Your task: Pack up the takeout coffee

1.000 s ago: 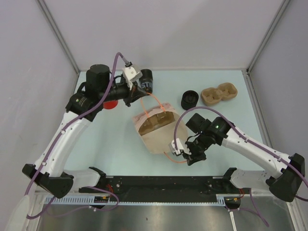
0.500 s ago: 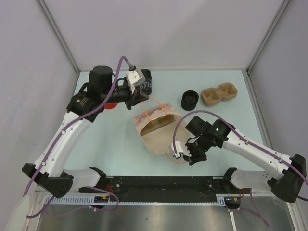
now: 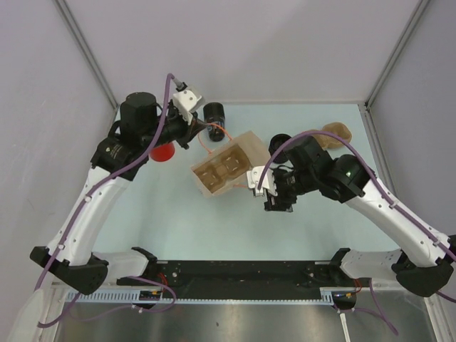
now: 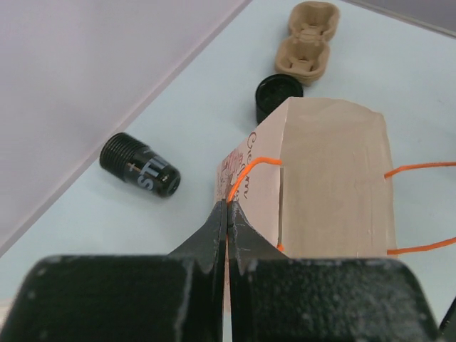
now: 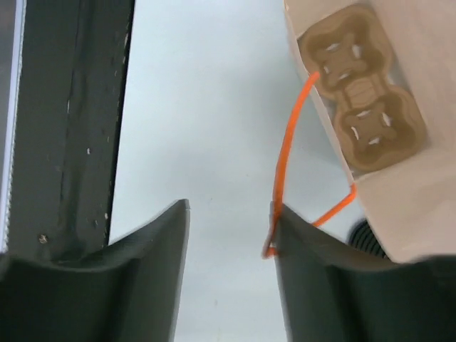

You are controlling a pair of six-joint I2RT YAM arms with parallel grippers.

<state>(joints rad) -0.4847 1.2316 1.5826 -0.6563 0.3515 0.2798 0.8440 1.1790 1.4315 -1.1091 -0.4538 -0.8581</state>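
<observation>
**Handle Pinched, Coffee Outside the Bag**

The left gripper [image 4: 227, 206] was pressed together on one orange handle [image 4: 246, 171] of the paper bag [image 4: 331, 178]. The right gripper [image 5: 231, 210] was spread, the other handle [image 5: 285, 153] lying against one finger. The takeout coffee [image 4: 139, 165] was seen on its side at frame left, apart from the bag.

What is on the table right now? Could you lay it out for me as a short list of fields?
Paper bag: mid-table, mouth open, a cardboard cup carrier inside
Left gripper: shut on one orange handle of the bag
Right gripper: open, the other orange handle beside one finger
Takeout coffee: black cup lying on its side on the table, outside the bag
Also there: red cup, squat black piece, second cup carrier
</observation>
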